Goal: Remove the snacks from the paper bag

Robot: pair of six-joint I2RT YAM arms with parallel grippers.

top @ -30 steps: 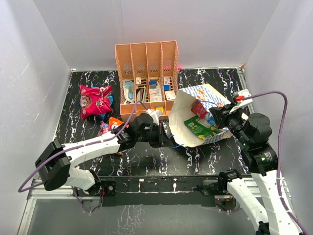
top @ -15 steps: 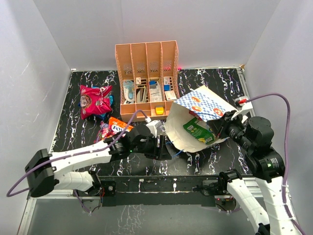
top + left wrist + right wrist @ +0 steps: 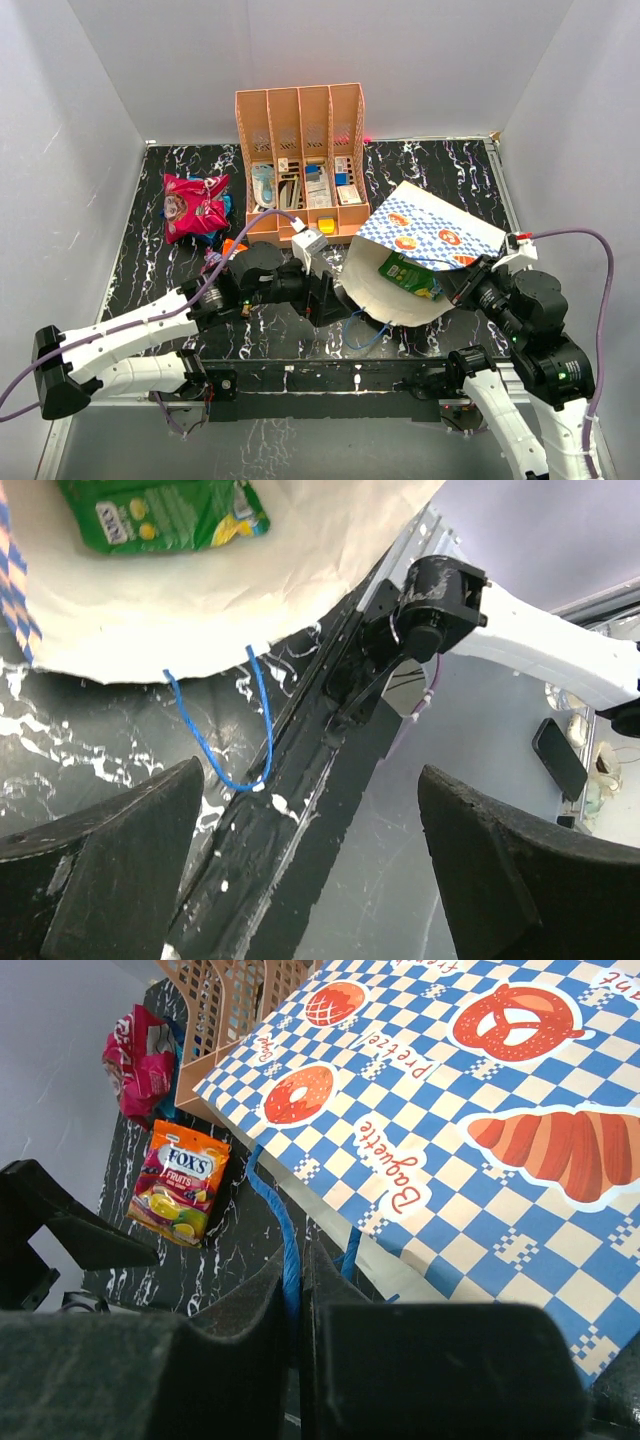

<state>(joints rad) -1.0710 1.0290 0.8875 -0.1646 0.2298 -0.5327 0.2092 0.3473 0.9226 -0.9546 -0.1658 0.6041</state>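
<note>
At the near right, the right gripper is pinched tight on a blue cord handle of the paper bag, which tilts with its open mouth turned toward the left arm. The left gripper gapes wide and empty just outside that mouth, near the front edge of the table, where a second cord handle dangles. A green packet lies inside on the cream lining. Farther left, an orange packet marked FOX'S lies flat on the table. Beyond it sit pink packets, and at the back stands the organizer.
</note>
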